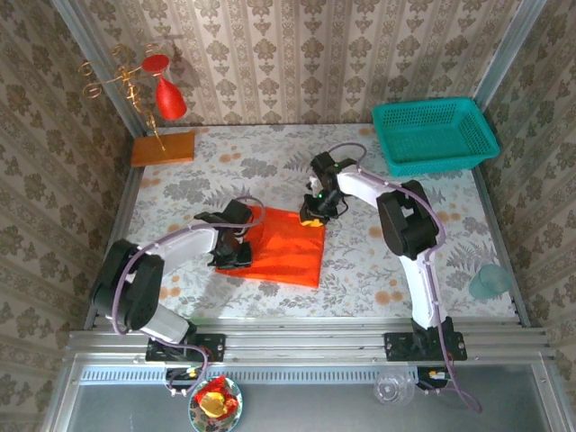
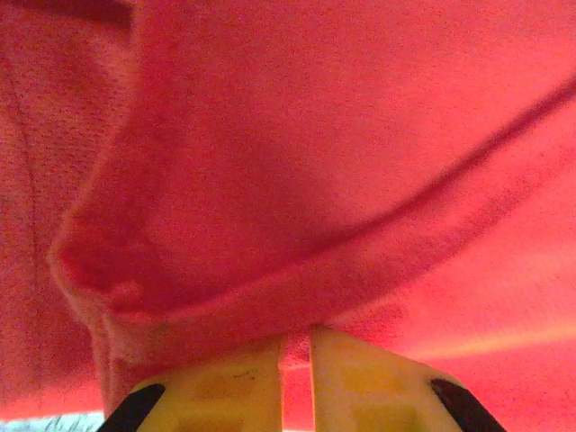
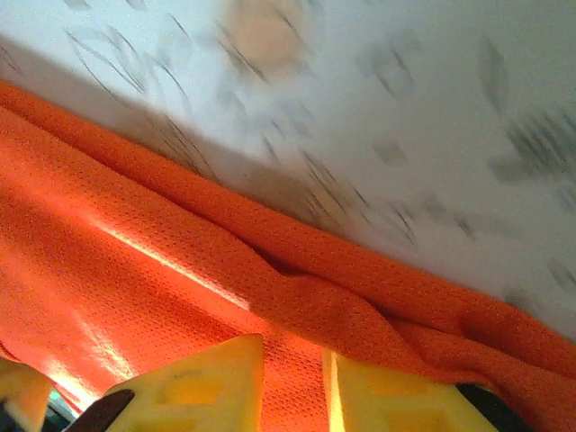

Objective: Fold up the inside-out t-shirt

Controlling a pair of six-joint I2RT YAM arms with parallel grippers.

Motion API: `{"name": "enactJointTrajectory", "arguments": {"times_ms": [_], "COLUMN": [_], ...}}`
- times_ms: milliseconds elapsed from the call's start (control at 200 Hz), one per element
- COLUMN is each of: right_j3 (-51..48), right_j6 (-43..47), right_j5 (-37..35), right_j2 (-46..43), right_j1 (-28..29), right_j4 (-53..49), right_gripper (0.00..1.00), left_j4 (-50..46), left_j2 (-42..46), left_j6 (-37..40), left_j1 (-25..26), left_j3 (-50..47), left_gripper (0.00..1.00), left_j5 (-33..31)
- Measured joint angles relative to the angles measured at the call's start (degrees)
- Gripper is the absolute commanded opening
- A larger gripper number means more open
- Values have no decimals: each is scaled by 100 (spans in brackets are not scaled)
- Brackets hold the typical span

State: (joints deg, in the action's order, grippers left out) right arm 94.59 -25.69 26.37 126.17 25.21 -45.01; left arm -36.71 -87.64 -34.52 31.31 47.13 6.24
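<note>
1. The inside-out t-shirt [image 1: 290, 249] is laid as a folded, roughly rectangular bundle near the middle of the table [image 1: 270, 166].
2. Its left edge is pinched by the left gripper [image 1: 236, 243], whose fingers [image 2: 234, 387] are drawn almost together on a fold of cloth.
3. Its far right corner is clamped by the right gripper [image 1: 314, 216], closed on the hem.
4. A teal basket [image 1: 434, 135] is set at the table's far right corner.
</note>
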Motion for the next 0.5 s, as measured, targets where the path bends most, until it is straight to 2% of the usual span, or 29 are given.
{"name": "enactJointTrajectory", "arguments": {"times_ms": [280,500], "right_j3": [-2406,-3893], "right_j6": [-350,-1196], "right_j5": [-330,-398], "right_j2": [-1646,-2706], "right_j1": [138,1071], "right_j4": [267,815], "right_gripper": [26,27], "left_j4": [87,127], "left_j2": [-922,-1467], "left_j6": [372,765], "left_j1": [-188,-216], "left_j3": [933,1576], "left_gripper": [16,17], "left_j5": [0,136]}}
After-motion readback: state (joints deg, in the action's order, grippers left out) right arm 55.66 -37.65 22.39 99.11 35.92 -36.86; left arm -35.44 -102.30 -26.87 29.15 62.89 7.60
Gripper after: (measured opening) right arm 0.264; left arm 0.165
